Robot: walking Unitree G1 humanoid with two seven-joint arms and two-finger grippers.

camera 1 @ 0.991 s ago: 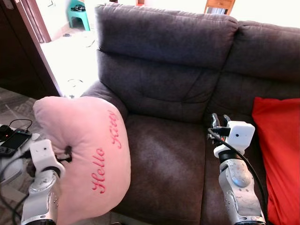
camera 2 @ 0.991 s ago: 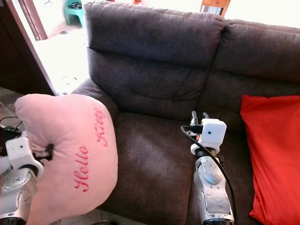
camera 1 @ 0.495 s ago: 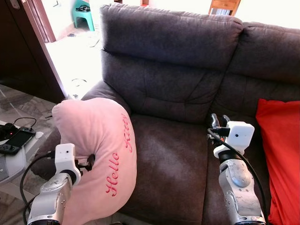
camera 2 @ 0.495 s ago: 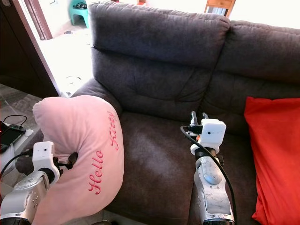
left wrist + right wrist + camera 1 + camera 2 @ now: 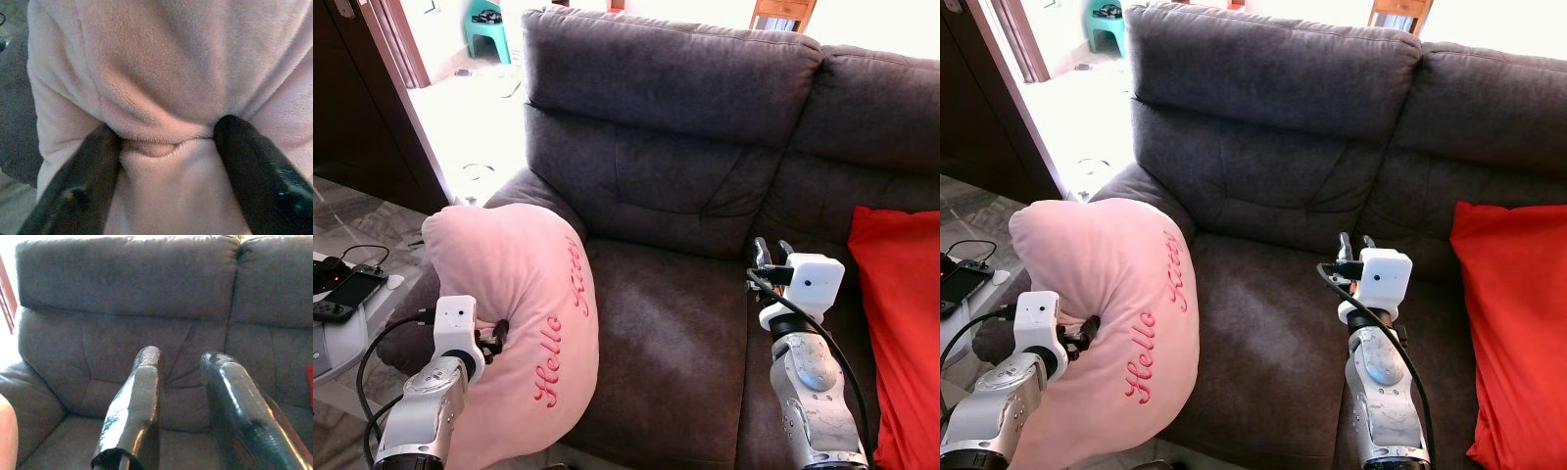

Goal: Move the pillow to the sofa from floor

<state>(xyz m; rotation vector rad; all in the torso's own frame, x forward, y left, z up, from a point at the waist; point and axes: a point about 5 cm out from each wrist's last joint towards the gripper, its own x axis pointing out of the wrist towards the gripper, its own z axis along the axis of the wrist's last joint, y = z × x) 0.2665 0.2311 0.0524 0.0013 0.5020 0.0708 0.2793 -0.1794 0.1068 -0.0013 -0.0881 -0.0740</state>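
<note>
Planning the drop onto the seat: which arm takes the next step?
Left. Its tool is already open against the pink pillow, beside the sofa seat. The right tool is empty, hovering over the seat.

Daylight blows out the doorway behind; head views sharp; wrist views softer.

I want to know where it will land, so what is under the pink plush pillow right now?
The pink plush Hello Kitty pillow, touched by the open left claw, hangs over the dark grey fabric sofa's left armrest and seat edge. What lies directly beneath is covered.
</note>
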